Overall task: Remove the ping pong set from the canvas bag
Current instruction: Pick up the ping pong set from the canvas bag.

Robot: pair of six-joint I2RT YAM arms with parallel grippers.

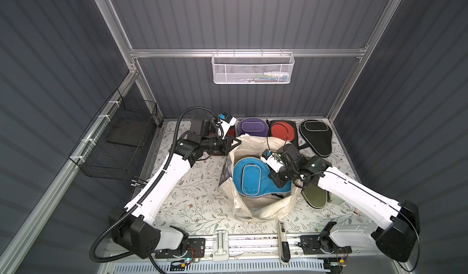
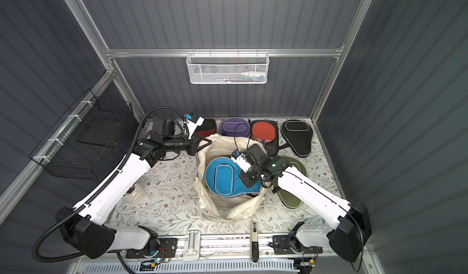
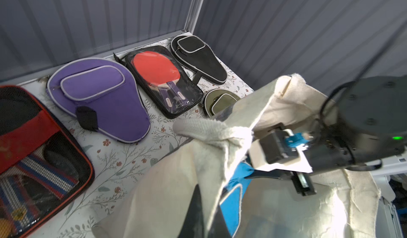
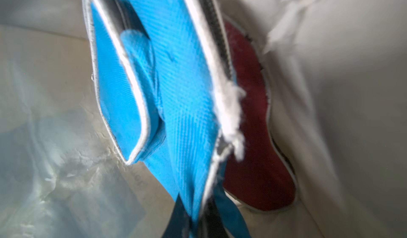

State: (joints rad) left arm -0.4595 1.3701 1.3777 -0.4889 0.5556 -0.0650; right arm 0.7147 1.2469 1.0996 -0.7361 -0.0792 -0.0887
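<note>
Cream canvas bag point(image 1: 266, 209) stands open at mid-bench point(image 1: 197, 204). Five pieces of the set lie outside it on the bench: a red-trimmed pack point(image 3: 33, 149), purple case point(image 1: 253, 128), black case point(image 1: 316, 138), olive case point(image 1: 315, 194) and a clear pack showing a red paddle point(image 1: 282, 131). At least two remain inside, the blue case point(image 1: 243, 184) and a maroon case point(image 4: 253, 138) beneath it; anything deeper is hidden, so the task is judged well past halfway. The blue case lies across the bag mouth, pocket upward. Its long axis runs side to side, with the head toward the left arm and the handle end toward the right. The right tool point(image 1: 278, 182) is clamped on that handle end. The left tool point(image 1: 233, 143) pinches the bag rim.
</note>
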